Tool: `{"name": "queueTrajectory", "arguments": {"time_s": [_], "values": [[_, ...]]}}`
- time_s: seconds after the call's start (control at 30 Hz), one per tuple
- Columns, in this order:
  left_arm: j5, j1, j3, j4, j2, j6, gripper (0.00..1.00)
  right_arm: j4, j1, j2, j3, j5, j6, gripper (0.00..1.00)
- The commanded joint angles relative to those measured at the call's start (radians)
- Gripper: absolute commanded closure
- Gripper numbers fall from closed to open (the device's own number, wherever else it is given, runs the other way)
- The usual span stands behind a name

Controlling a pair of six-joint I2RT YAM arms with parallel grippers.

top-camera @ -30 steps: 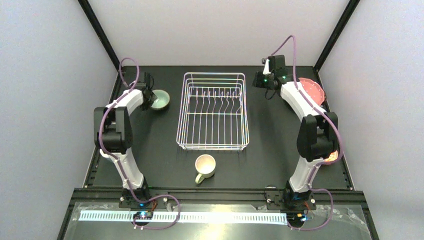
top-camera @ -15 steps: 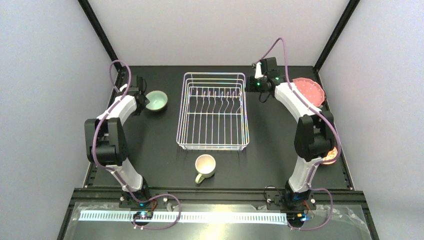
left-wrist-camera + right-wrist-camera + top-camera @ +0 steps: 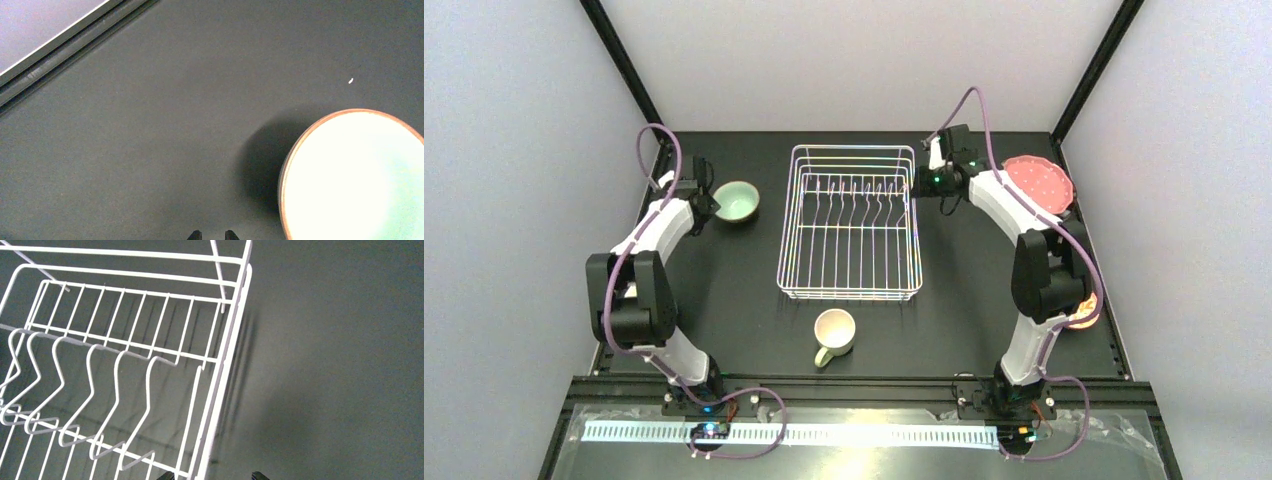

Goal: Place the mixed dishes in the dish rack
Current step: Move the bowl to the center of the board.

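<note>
left jaws barely parted, grasping nothing, just beside pale-green bowl (image 3: 737, 203) at far left of bench (image 3: 964, 290). right jaws spread wide, released, over far right corner of dish rack (image 3: 849, 292) mid-bench. cream mug (image 3: 834, 331) lies near rack's front, pink dotted plate (image 3: 1041, 183) far right.

My fingers (image 3: 194, 235) narrowly parted just left of the pale-green bowl (image 3: 355, 180), dark worktop (image 3: 150, 125) around the bowl, metal rail (image 3: 65, 45) far beyond it

rack (image 3: 851, 222) wht wire | bowl (image 3: 737, 202) pale grn | mug (image 3: 834, 332) cream | plate (image 3: 1040, 182) pink w/ dots | table (image 3: 724, 290) blk
</note>
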Motion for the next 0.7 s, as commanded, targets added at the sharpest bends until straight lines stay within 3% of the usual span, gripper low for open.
{"name": "queueTrajectory", "arguments": {"time_s": [0.0,0.47,0.57,0.67], "values": [[-0.020,0.009,-0.005,-0.026,-0.052,-0.015,0.73,-0.020,0.024,0.000,-0.024,0.002,-0.015,0.12],[0.040,0.009,-0.058,-0.023,-0.147,-0.012,0.68,-0.016,0.065,0.030,-0.074,0.026,-0.021,0.13],[0.077,0.010,-0.062,0.008,-0.134,-0.001,0.61,-0.018,0.070,0.040,-0.074,0.026,-0.017,0.13],[0.101,0.010,-0.048,0.027,-0.101,0.012,0.47,-0.018,0.073,0.044,-0.068,0.025,-0.015,0.13]]}}
